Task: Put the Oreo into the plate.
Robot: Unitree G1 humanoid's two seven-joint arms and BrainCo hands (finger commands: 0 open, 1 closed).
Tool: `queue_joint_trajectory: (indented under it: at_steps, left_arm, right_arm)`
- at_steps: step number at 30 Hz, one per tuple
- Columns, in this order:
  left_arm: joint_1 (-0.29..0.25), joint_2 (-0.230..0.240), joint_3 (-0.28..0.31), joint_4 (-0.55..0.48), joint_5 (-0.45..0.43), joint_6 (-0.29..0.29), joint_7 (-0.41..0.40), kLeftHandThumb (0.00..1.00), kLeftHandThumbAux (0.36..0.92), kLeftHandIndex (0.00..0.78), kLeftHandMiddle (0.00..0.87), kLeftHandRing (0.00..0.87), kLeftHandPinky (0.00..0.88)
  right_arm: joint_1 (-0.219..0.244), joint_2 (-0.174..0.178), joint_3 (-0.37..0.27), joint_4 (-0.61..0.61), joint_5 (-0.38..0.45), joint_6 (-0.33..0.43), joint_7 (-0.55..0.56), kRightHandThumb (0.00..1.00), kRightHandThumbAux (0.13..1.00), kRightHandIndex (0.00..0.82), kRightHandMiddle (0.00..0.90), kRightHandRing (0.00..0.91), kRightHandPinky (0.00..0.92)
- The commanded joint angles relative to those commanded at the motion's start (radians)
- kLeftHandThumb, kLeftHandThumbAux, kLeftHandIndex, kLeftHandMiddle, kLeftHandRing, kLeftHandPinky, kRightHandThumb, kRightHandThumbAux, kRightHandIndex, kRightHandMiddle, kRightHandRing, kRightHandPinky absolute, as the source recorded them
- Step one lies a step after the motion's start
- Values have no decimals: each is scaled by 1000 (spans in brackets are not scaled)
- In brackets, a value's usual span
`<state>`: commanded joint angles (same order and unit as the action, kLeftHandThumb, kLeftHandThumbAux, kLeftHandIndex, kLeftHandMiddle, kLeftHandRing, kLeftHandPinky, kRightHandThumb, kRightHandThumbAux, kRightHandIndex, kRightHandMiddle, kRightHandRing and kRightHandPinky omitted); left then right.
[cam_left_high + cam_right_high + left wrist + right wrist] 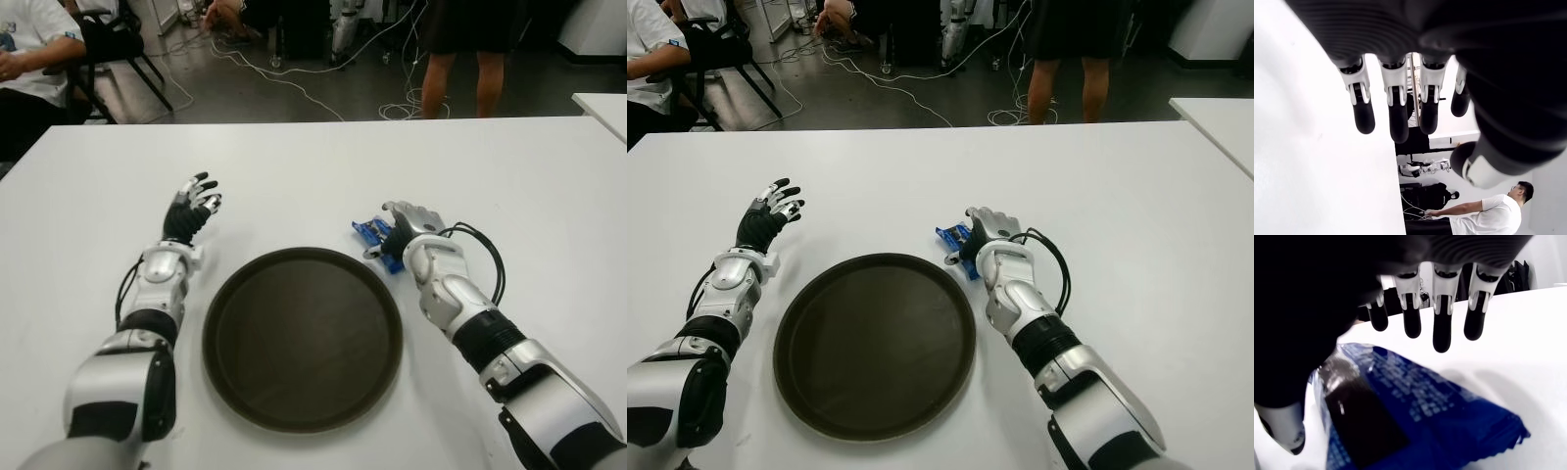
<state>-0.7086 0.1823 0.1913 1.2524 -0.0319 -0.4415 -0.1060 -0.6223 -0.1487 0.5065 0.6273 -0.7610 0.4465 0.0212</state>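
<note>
Right hand (409,223) over Oreo (1415,411)

White table (294,176), cable-strewn dark floor (245,88)

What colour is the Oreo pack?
Blue, with a dark patch; the Oreo pack shows best in the right wrist view.
</note>
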Motion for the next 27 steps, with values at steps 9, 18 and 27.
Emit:
queue_joint_trajectory:
  at_steps: [9, 18, 27]
  left_arm:
    - [2, 4, 0, 0, 3, -2, -2, 172, 688, 111, 178, 180, 181]
    - [4, 9, 5, 0, 0, -3, -13, 166, 695, 101, 169, 175, 187]
    - [4, 9, 10, -1, -2, -5, -20, 146, 707, 102, 173, 177, 182]
  right_arm:
    - [-1, 2, -12, 10, 8, 0, -4, 0, 663, 190, 200, 228, 241]
    - [-2, -6, -35, 9, 17, 8, -10, 0, 666, 203, 226, 251, 273]
    - [1, -7, -48, 14, 27, 0, -25, 0, 655, 185, 209, 228, 242]
